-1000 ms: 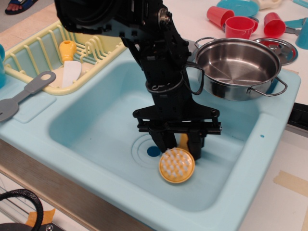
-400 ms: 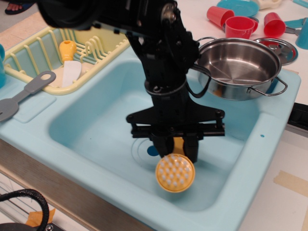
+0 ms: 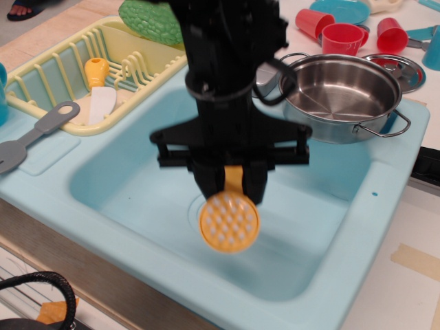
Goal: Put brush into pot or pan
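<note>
Steel pot (image 3: 342, 93) – holds nothing | hand (image 3: 229, 184) clamped on brush (image 3: 229, 221) – above sink (image 3: 137, 179)

Brush (image 3: 229, 221): yellow-orange, white bristle dots. Tool (image 3: 230, 180): black. Pot (image 3: 339, 96): shiny steel. Sink (image 3: 137, 179): pale blue. Rack (image 3: 41, 75): pale yellow. Cups (image 3: 342, 38): red.

arm (image 3: 227, 75): motion-blurred, top cut off by upper edge | brush (image 3: 229, 220): handle hidden between gripper (image 3: 229, 184) fingers, head blurred | pot (image 3: 340, 96): left rim behind arm | drain: mostly hidden by brush | green object (image 3: 148, 24): partly behind arm
</note>
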Controlling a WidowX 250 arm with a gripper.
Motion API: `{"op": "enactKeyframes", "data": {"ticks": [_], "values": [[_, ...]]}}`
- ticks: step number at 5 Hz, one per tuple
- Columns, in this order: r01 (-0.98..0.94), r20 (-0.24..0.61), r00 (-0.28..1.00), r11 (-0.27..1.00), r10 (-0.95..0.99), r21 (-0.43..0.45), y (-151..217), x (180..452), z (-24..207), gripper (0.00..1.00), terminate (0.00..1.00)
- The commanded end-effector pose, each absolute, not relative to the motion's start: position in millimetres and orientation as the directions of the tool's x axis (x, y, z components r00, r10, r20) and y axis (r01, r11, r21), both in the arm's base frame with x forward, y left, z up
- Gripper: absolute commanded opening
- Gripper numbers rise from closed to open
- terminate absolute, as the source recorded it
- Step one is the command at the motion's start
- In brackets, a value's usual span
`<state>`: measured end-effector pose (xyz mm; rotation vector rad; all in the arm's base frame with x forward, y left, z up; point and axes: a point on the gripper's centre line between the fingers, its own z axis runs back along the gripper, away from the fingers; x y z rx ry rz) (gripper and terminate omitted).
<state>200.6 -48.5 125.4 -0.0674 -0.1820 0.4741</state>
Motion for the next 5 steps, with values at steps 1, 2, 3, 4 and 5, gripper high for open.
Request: {"op": "enactKeyframes", "data": {"ticks": [1,2,3,4,5], "values": [[-0.342,0.312,0.877,0.931,0.366,-0.131,-47,240,169,0.00,0.00],[-0.278,0.348,0.887,0.953,0.304,-0.123,-49,268,181,0.00,0.00],[-0.171,0.385,0.900,0.978,0.205,-0.122,-55,311,186,0.00,0.00],[-0.060,0.412,0.904,0.988,0.115,-0.143,-55,346,178,0.00,0.00],[0.017,0.415,0.908,0.983,0.061,-0.181,-53,369,161,0.00,0.00]]}}
